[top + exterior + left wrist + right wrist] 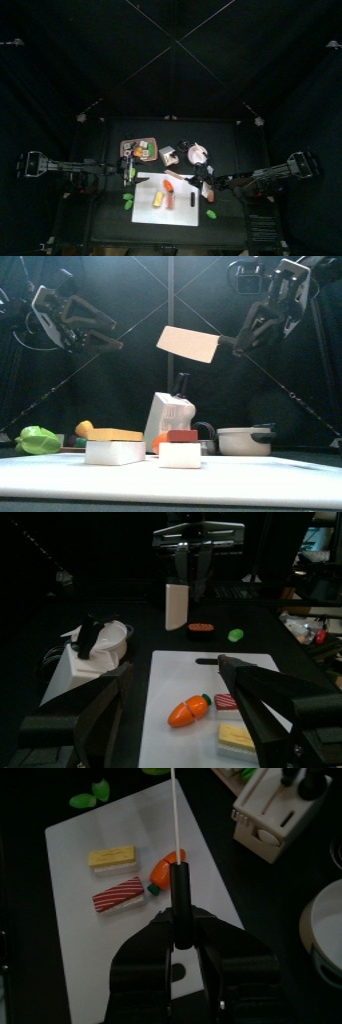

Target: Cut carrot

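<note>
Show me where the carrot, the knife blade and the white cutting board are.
carrot (190, 710): left wrist view, orange body.
knife blade (189, 344): front view, flat side.
white cutting board (80, 848): right wrist view, bare corner area.

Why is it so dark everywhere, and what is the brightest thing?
Top view: the black curtains stay dark all round, and the white rectangular cutting board is the brightest patch. Front view: the flat pale knife blade, held high, catches the light against the dark. Right wrist view: that blade, seen edge-on, shows as a thin bright line over the lit board.
</note>
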### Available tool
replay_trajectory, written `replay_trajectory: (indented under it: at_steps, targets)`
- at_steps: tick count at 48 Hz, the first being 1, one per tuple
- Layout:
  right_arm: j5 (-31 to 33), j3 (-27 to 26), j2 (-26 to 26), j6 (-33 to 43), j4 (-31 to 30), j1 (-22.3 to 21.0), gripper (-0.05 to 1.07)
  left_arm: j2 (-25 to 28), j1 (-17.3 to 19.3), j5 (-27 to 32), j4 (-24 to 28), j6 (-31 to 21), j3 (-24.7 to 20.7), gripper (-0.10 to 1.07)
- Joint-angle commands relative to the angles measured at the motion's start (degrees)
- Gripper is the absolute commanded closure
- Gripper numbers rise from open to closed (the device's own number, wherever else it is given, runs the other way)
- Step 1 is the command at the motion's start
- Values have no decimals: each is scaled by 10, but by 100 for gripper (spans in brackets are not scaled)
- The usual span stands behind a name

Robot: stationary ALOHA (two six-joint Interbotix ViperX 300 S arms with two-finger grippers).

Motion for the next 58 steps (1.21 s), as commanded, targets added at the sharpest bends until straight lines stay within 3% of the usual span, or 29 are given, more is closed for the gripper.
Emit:
replay_trajectory:
  at_steps: [1,11,22,34,58]
  targets:
    - [-6,-23,8,-16,-4,-15,55,16,-2,-4,32,-2,-23,-3]
    - [-31,-33,26,-54,-5,-47,55,52,1,-3,78,-4,-47,-3]
    - [-57,-40,46,-62,-10,-76,55,72,23,-3,84,1,-64,-3]
    - [-71,-48,75,-62,-17,-76,55,74,43,-3,119,13,-67,-1]
    - [-54,-47,85,-62,-11,-72,55,45,60,-3,117,12,-34,5]
